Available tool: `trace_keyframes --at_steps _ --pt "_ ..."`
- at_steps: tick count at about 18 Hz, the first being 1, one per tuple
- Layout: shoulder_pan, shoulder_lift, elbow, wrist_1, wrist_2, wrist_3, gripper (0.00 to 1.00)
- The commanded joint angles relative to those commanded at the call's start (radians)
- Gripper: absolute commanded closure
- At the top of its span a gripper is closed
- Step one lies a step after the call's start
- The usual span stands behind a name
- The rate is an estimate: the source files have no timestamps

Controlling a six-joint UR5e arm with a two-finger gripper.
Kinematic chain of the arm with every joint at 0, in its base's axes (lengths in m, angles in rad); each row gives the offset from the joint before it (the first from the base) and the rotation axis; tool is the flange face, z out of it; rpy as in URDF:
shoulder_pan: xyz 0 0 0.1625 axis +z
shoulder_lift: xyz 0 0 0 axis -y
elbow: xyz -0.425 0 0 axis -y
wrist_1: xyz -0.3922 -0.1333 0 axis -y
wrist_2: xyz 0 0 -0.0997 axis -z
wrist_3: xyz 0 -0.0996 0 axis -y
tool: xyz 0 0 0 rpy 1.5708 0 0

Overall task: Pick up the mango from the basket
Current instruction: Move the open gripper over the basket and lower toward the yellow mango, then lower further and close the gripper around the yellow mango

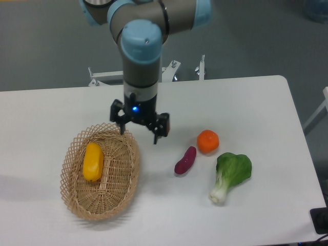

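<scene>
Camera view: mango (93, 161) unobscured in basket (77, 205), spread gripper (139, 134) above rim.

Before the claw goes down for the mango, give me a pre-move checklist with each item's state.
1. Mango lying in the basket, nothing on top of it: ok.
2. Claw open and empty: ok.
3. Claw over the mango: not ok, it sits at the basket's upper right rim.
4. Orange, purple tuber and bok choy out of the path: ok.
5. Claw height above the rim: cannot tell.
</scene>
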Motion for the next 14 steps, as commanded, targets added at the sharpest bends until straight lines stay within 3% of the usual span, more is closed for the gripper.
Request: trace_keyframes --at_steps 3,7,14 --pt "-0.035 -0.041 0.0 0.015 -0.003 -0.052 0.0" --pt "-0.106 -0.116 -0.005 0.179 0.0 -0.163 0.0" --pt "-0.148 -0.199 -0.018 0.206 0.014 -0.212 0.0"
